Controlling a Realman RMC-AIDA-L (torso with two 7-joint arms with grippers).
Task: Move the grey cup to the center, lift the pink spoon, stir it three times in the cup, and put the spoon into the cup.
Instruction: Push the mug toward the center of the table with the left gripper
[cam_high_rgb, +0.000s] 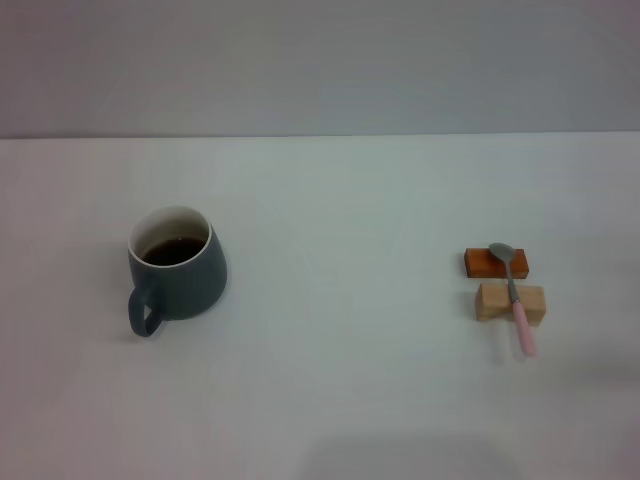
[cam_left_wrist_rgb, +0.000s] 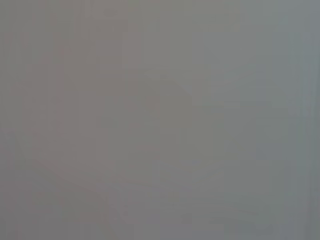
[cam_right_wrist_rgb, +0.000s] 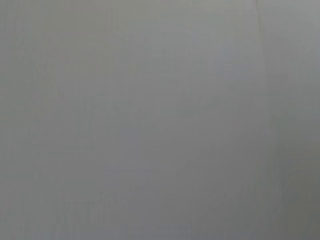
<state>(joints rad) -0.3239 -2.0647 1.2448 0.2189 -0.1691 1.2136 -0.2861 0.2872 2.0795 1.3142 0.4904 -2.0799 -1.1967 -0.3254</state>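
Head view shows a white table (cam_high_rgb: 330, 400) with the grey cup (cam_high_rgb: 177, 273) on the robot's left side, well away from the middle. The cup stands upright, its handle (cam_high_rgb: 143, 312) turns toward the robot, and dark liquid fills the white inside part way. So the cup is not yet at the center, and I judge that the first step of the task is not begun.

On the right side lies the pink spoon (cam_high_rgb: 514, 295). Its metal bowl rests on an orange block (cam_high_rgb: 482, 263) and its stem crosses a tan wooden block (cam_high_rgb: 498, 303), so the pink handle sticks out over the table toward the robot. I think the blocks are there to keep the spoon lifted from the surface, so that fingers can close around the handle more easily.

Neither the left gripper nor the right gripper appears in any view, and both wrist views show only a plain grey surface. Therefore I cannot tell how wide they stand or whether they hold something. Because the handle points to the robot, the left arm can probably take the cup from the near side.
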